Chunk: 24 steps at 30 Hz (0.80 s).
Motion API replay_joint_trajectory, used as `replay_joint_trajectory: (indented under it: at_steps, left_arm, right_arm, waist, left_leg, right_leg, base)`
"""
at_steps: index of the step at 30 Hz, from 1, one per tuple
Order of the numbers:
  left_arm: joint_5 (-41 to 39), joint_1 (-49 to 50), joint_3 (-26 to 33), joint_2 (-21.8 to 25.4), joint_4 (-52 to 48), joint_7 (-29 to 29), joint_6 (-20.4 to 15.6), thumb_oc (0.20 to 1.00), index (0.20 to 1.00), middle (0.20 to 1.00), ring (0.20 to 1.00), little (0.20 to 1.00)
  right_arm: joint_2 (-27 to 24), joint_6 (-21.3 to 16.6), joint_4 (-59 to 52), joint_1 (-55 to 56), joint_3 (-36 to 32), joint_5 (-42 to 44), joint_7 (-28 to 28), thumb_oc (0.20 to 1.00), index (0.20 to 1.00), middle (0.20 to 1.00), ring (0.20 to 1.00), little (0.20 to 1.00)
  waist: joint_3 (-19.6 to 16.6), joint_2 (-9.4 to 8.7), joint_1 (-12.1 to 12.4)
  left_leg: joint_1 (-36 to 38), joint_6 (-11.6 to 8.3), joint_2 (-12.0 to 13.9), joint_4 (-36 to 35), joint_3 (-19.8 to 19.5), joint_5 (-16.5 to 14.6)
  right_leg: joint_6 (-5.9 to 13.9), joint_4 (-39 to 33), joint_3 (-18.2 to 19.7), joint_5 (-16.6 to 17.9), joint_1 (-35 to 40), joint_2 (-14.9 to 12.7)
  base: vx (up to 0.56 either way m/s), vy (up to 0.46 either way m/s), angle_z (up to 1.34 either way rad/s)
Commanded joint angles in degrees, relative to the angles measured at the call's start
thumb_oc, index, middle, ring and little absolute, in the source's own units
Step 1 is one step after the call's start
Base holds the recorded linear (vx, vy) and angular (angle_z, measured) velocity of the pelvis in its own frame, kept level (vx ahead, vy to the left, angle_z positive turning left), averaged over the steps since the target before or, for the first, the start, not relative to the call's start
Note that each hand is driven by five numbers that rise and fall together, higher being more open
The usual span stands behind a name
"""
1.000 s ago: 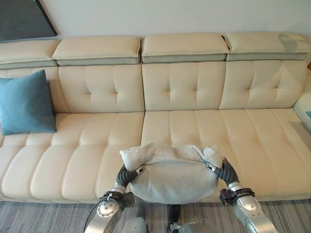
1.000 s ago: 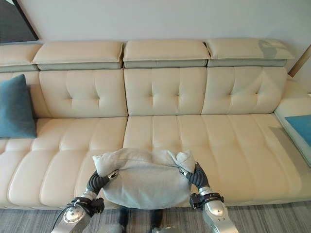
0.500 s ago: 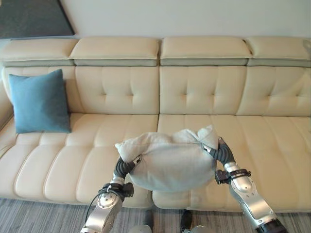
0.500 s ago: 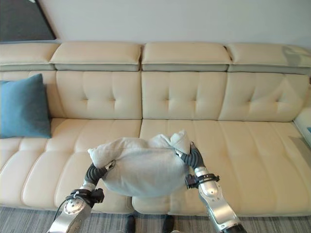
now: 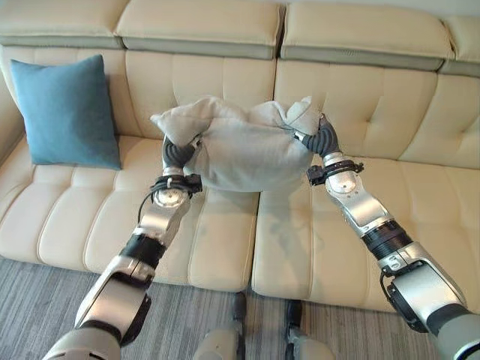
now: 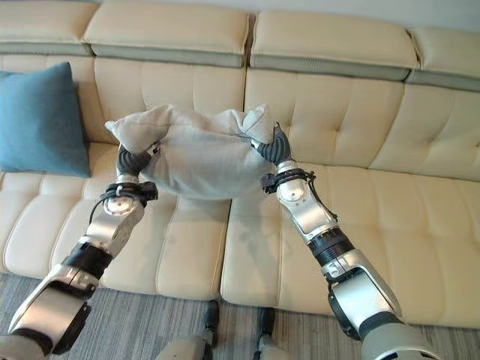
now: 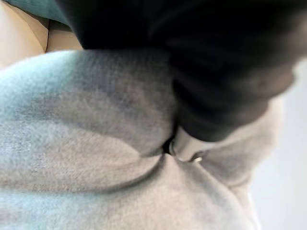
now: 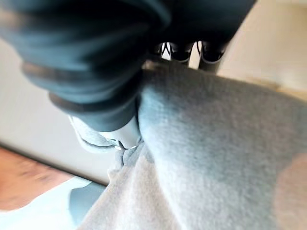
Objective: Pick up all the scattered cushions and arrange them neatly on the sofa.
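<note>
A grey cushion [image 5: 244,154] hangs above the cream sofa's seat [image 5: 352,225], close to the backrest, carried between my two hands. My left hand [image 5: 177,153] grips its left end, where the cloth bunches into a corner. On the opposite end my right hand [image 5: 321,141] holds the other bunched corner. In the left wrist view the thumb [image 7: 184,148] digs into a fold of grey cloth [image 7: 96,143]. The right wrist view shows the thumb [image 8: 122,136] pressed into the cushion [image 8: 206,158], with fingertips [image 8: 182,51] on its far side. A blue cushion [image 5: 67,111] leans upright against the backrest at the left.
The sofa's tufted backrest [image 5: 375,105] and headrest pads [image 5: 202,26] run across the back. A grey striped rug [image 5: 187,322] lies in front of the sofa. Bare seat stretches to the right of the grey cushion [image 6: 390,217].
Both arms have stretched out and carried the grey cushion up and away from the seat's front edge toward the backrest. The camera has moved closer and tipped down.
</note>
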Motion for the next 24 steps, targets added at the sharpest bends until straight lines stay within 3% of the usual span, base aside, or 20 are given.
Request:
replay_joint_trajectory:
  at_steps: [1, 7, 15, 16, 17, 18, 24]
  left_arm:
    - [-0.8, -12.0, -2.4, -1.1, 0.6, -0.7, -4.3, 0.200, 0.200, 0.200, 0.200, 0.200]
    - [-0.9, -14.7, -2.1, -1.4, 3.3, 0.5, -3.9, 0.200, 0.200, 0.200, 0.200, 0.200]
    - [-1.8, -28.9, -6.7, -5.0, 21.1, 1.9, -2.8, 0.200, 0.200, 0.200, 0.200, 0.200]
    - [-1.6, -31.4, -7.8, -4.9, 23.1, 1.9, -2.7, 0.269, 0.269, 0.269, 0.269, 0.269]
    - [-1.7, -31.8, -7.8, -4.9, 23.3, 1.8, -2.7, 0.912, 0.912, 0.912, 0.912, 0.912]
    - [-2.8, -36.1, -9.1, -4.5, 27.6, 1.0, -2.4, 1.000, 1.000, 1.000, 1.000, 1.000]
    - [-8.8, -43.7, -10.9, -2.3, 33.7, -1.2, -2.2, 1.000, 1.000, 1.000, 1.000, 1.000]
  right_arm:
    - [1.4, -5.3, -4.5, -9.7, 0.9, 0.2, -0.3, 0.200, 0.200, 0.200, 0.200, 0.200]
    - [2.1, -5.5, -3.7, -9.8, 0.1, -0.9, -2.1, 0.200, 0.200, 0.200, 0.200, 0.200]
    - [5.5, -3.2, 22.0, -25.3, 7.6, 0.2, -3.3, 0.200, 0.200, 0.200, 0.200, 0.200]
    - [5.7, -3.0, 25.9, -28.3, 8.6, 0.5, -3.3, 0.658, 0.658, 0.658, 0.658, 0.658]
    - [5.7, -3.2, 26.3, -28.7, 8.6, 0.6, -3.2, 1.000, 1.000, 1.000, 1.000, 1.000]
    - [6.0, -2.8, 33.2, -33.9, 10.6, 2.3, -2.7, 1.000, 1.000, 1.000, 1.000, 1.000]
    - [5.5, -2.2, 43.5, -41.8, 12.5, 8.3, -2.3, 1.000, 1.000, 1.000, 1.000, 1.000]
  waist:
    - [3.3, -0.96, -1.6]
    - [4.8, -0.37, -2.7]
    - [5.7, -0.05, -2.8]
    - [5.7, 0.00, -2.7]
    - [5.8, -0.01, -2.7]
    - [5.7, -0.04, -2.4]
    - [5.0, -0.22, -2.0]
  left_leg:
    - [-5.7, -1.76, 2.6, 8.9, -0.9, -7.6]
    - [-9.3, -1.63, 2.8, 10.2, -0.2, -7.5]
    - [-12.8, -2.18, 2.7, 9.9, 0.0, -6.1]
    - [-13.1, -2.25, 2.7, 9.7, -0.1, -5.9]
    - [-13.1, -2.25, 2.7, 9.7, -0.1, -5.9]
    - [-13.3, -2.46, 2.5, 9.1, -0.3, -5.3]
    - [-13.1, -2.84, 2.4, 7.6, -0.8, -4.5]
  right_leg:
    - [3.54, 4.7, -0.5, -8.4, 0.3, -4.0]
    - [3.53, 6.6, 0.9, -8.3, -4.2, -3.9]
    - [3.60, 6.4, 1.3, -7.1, -7.7, -3.8]
    - [3.70, 6.2, 1.2, -6.8, -7.9, -3.8]
    - [3.70, 6.2, 1.2, -6.8, -8.0, -3.8]
    - [3.89, 5.8, 0.9, -6.2, -8.3, -3.8]
    - [4.20, 4.1, 0.4, -5.3, -7.7, -3.7]
  base:
    - [0.02, 0.021, -0.14]
    - [0.03, 0.008, -0.16]
    - [0.01, -0.008, -0.03]
    - [0.00, 0.000, 0.00]
    - [0.01, -0.003, 0.03]
    - [0.00, 0.000, 0.00]
    - [0.01, -0.001, 0.02]
